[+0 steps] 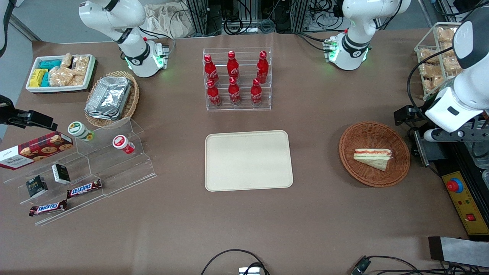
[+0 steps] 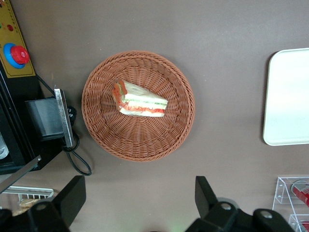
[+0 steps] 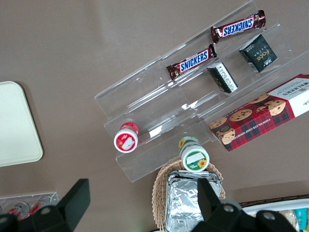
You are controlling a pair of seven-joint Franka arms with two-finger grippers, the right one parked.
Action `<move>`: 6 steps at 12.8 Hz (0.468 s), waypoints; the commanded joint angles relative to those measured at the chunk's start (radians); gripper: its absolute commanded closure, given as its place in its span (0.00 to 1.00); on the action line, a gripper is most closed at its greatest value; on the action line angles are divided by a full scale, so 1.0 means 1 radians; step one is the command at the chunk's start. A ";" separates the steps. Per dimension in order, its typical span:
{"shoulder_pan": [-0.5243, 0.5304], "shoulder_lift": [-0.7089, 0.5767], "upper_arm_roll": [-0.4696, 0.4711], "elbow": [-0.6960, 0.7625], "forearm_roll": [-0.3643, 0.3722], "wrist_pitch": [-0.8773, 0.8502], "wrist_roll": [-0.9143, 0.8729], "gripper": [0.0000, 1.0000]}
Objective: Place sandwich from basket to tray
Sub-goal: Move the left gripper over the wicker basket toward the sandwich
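Brown desk (image 1: 324,214) covering is seen under the basket (image 2: 99,133), where the sandwich (image 2: 140,100) lies centred and untouched, while the gripper (image 2: 140,200) is held wide apart above the basket's edge, the tray (image 2: 289,96) kept well apart from the basket.

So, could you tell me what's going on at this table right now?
The left arm is set to move the sandwich from the round wicker basket to the cream tray. Nothing has been picked up yet: the sandwich lies in the basket and the tray is bare. The gripper hangs above the table beside the basket, jaws open and holding nothing.
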 commanded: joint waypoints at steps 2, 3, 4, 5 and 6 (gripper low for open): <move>0.018 0.014 -0.002 0.024 0.002 -0.020 0.001 0.00; 0.021 0.020 -0.002 0.026 0.002 -0.022 0.001 0.00; 0.022 0.035 -0.002 0.015 0.007 -0.022 -0.001 0.00; 0.034 0.040 -0.002 -0.014 0.002 -0.005 -0.017 0.00; 0.043 0.040 0.000 -0.044 0.002 0.030 -0.057 0.00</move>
